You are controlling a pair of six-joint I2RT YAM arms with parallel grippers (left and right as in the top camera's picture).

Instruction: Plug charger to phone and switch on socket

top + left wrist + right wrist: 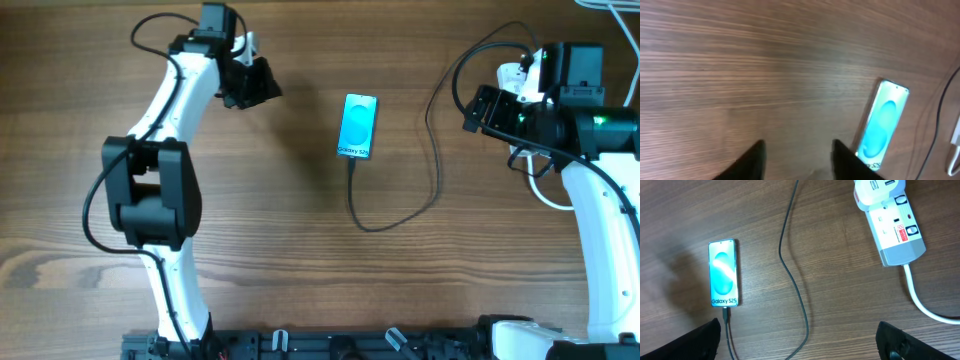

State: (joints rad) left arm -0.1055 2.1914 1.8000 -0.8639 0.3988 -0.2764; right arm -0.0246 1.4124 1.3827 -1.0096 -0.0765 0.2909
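Note:
The phone [358, 126] lies flat mid-table, teal screen up; it also shows in the left wrist view [883, 126] and the right wrist view [723, 273]. The black charger cable [420, 180] has its connector in the phone's bottom edge [726, 313] and loops right toward the socket. The white socket [892, 225] with a white plug fitted lies under my right arm, mostly hidden overhead [515, 74]. My left gripper [256, 85] is open and empty, left of the phone [797, 160]. My right gripper [478, 108] is open and empty, above the cable [800, 340].
The socket's thick white cord [927, 305] runs off to the right and curls beside my right arm [545, 190]. Both arm bases stand at the table's front edge.

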